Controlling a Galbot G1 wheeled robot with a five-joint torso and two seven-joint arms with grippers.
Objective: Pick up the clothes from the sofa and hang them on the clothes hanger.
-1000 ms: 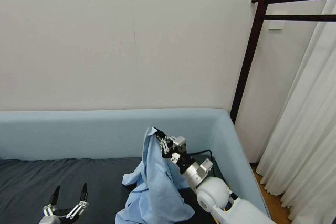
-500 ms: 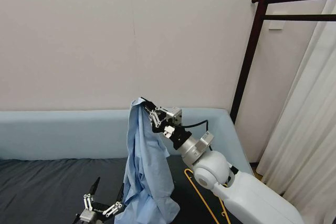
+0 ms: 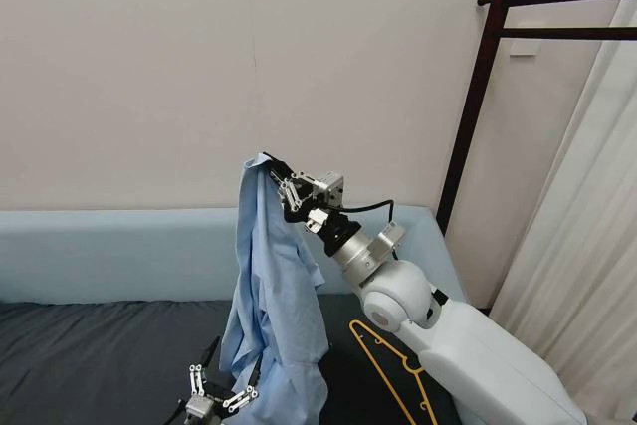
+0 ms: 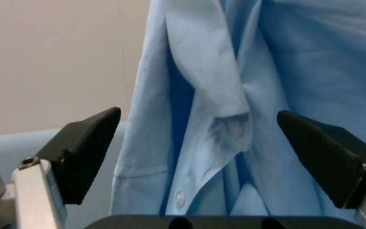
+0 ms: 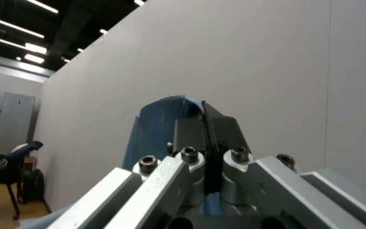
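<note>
Lifting the garment clear of the sofa.

Head view: the right gripper [image 3: 280, 182], fingers clamped on the top fold of the light blue shirt [image 3: 274, 296], holds it high in front of the backrest of the sofa [image 3: 100, 251]. The cloth hangs in a long drape toward the dark seat. The left gripper [image 3: 231, 365], fingers spread, sits low near the seat's front edge, just beside the shirt's lower part. A yellow hanger [image 3: 383, 370] lies on the seat near the sofa's right end. The wooden rack [image 3: 476, 97] stands beyond that end, beside a white curtain [image 3: 587, 246]. Judgement: the step goes well if the upper pinch is firm and the open gripper takes a second hold on a hem or shoulder, spreading the cloth. A hold on a loose inner fold would bunch it.

Left wrist view: the black pads [image 4: 84, 152] stand wide apart with the shirt [image 4: 234, 95] hanging beyond them. Whether they touch it cannot be told.

Right wrist view: the right gripper [image 5: 203, 126] is closed on the shirt [image 5: 160, 112] at its blue edge.

Hidden: in the head view the shirt's hem, the left arm and the hanger's lower part run off the bottom edge, and the rack's foot is behind the sofa. Whether the collar or a shoulder is pinched is unclear.
</note>
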